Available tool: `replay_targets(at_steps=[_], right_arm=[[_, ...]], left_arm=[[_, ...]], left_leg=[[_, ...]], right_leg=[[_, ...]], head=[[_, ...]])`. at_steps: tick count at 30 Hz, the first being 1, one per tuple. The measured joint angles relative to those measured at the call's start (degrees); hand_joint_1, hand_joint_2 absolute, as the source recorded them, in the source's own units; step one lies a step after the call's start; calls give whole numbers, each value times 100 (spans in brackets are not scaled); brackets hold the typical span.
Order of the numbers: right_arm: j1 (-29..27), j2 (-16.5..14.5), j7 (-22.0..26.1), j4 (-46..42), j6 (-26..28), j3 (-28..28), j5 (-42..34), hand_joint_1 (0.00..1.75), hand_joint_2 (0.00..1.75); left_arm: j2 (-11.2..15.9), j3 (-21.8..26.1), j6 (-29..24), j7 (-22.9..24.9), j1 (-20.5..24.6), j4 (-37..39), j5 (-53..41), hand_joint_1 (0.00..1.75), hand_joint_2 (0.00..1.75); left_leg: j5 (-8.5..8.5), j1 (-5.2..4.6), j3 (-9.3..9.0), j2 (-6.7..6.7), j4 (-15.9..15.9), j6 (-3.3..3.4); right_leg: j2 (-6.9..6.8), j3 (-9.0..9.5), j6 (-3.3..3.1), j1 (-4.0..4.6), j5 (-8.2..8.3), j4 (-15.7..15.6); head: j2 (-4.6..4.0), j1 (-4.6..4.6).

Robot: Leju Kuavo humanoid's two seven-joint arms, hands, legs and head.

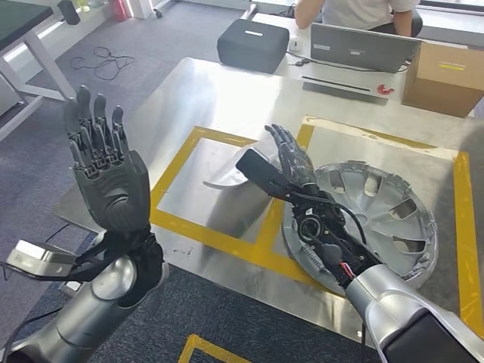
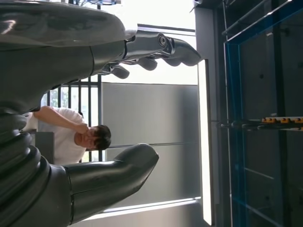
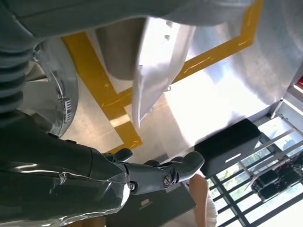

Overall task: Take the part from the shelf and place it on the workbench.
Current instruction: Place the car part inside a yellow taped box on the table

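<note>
The workbench (image 1: pixel 228 98) top is bare sheet metal, brushed and pretty shiny, throwing soft reflections, with glossy yellow tape lines (image 1: pixel 211 231) stuck on it. The wheel cover (image 1: pixel 394 219) at about 4 o'clock looks like silver-painted plastic, satin finish, a bit scuffed. Both hands are dark grey matt plastic: the left hand (image 1: pixel 106 170) at 9 o'clock, the right hand (image 1: pixel 296 162) near the centre. The forearms are smooth polished silver metal. Up at 12 o'clock sits a black case (image 1: pixel 252 44), matt fabric-looking, and at 2 o'clock a plain cardboard box (image 1: pixel 445 79). The floor is rough grey carpet (image 1: pixel 68 128).
</note>
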State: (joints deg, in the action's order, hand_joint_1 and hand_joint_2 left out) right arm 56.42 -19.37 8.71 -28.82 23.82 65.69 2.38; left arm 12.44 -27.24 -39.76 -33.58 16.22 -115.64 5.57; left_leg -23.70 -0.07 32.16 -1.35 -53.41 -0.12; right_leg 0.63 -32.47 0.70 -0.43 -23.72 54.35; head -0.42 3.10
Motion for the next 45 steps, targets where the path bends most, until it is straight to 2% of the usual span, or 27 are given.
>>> replay_targets(at_steps=[10,14,16,20,25,29,35,40,45], right_arm=[[-41,0,562,94,7,-159,-722,0,0],[-219,46,978,-47,-101,-431,-1255,0,0],[-434,169,1079,-373,-127,-603,-1487,0,0],[-968,545,956,-1314,-63,-922,-1649,0,0],[-1759,1147,867,-2796,41,-1312,-1666,0,0],[-2277,1607,778,-3919,146,-1586,-1435,0,0],[-2983,2247,524,-5500,204,-1929,-672,0,0],[-3289,2595,456,-6418,160,-2089,-577,0,0],[-3532,2794,492,-6972,15,-2158,-565,0,0]], left_arm=[[-5,-115,0,91,28,117,-4,0,175],[7,-117,-1,327,15,141,-70,0,0],[21,-117,-2,483,-16,155,-141,0,0],[52,-119,-2,652,-122,192,-251,0,0],[109,-126,0,731,-310,261,-291,0,0],[138,-139,39,718,-409,343,-198,0,0],[146,-197,151,676,-537,484,-120,0,0],[146,-246,145,654,-569,557,-178,0,0],[156,-263,25,719,-666,572,-396,0,0]], left_leg=[[0,0,-1,1,0,0],[0,0,-4,2,0,0],[0,0,-6,2,0,0],[-3,0,-7,3,0,2],[-7,0,-12,4,-1,6],[-12,-1,-15,13,-1,11],[-17,-2,-17,18,-1,15],[-17,-2,-17,23,0,16],[-17,-2,-18,22,0,16]], right_leg=[[1,0,0,0,0,0],[1,1,0,0,0,-1],[0,3,0,0,0,-2],[3,5,0,-1,0,-5],[4,12,1,0,-1,-15],[14,12,1,-1,-1,-17],[19,15,2,-1,-1,-19],[21,16,2,-1,-1,-19],[21,18,2,0,-1,-19]], head=[[0,0],[0,1],[0,1],[0,0],[0,-1],[0,0],[0,0],[0,1],[0,0]])
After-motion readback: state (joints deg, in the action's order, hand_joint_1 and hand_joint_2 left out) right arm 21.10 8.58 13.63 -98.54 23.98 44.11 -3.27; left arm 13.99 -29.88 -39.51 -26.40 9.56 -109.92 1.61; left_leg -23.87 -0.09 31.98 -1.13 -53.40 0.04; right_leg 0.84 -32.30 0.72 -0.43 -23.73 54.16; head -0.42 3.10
